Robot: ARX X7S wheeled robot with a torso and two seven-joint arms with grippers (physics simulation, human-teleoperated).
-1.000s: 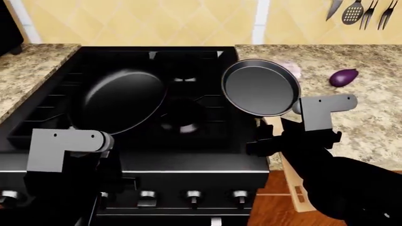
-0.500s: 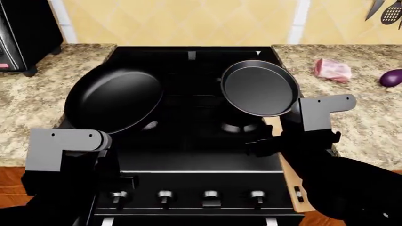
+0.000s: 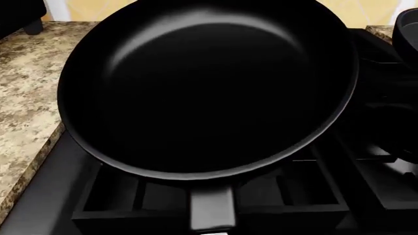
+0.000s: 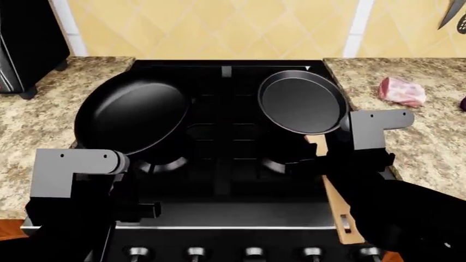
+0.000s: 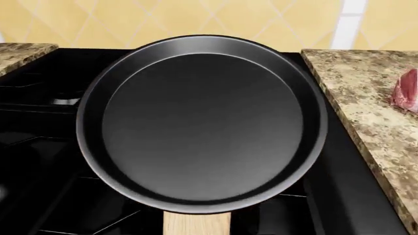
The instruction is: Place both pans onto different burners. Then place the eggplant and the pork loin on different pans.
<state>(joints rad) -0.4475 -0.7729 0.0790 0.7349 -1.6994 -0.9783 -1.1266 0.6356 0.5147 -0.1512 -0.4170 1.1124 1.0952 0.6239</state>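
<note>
The deeper black pan (image 4: 132, 115) hangs tilted over the stove's left side, filling the left wrist view (image 3: 209, 88). Its handle (image 3: 212, 208) runs into my left gripper (image 4: 131, 170), which is shut on it behind the grey wrist bracket. The shallower pan (image 4: 302, 102) (image 5: 202, 122) is held above the stove's right rear. My right gripper (image 4: 320, 161) is shut on its wooden handle (image 5: 196, 224). Burners (image 4: 163, 164) (image 4: 273, 164) show under the grates below. The pork loin (image 4: 401, 91) (image 5: 406, 90) lies on the right counter. Only a sliver of the eggplant (image 4: 464, 103) shows at the frame's edge.
Granite counters (image 4: 36, 114) (image 4: 429, 136) flank the black stove (image 4: 233, 185). A black appliance (image 4: 25, 49) stands at the back left. Stove knobs (image 4: 254, 252) line the front panel. Utensils (image 4: 455, 16) hang on the wall at the top right.
The head view has shifted: stove and counters slid right and down in the picture, and the eggplant has almost left the frame. Both pans stay held in the same place relative to the arms.
</note>
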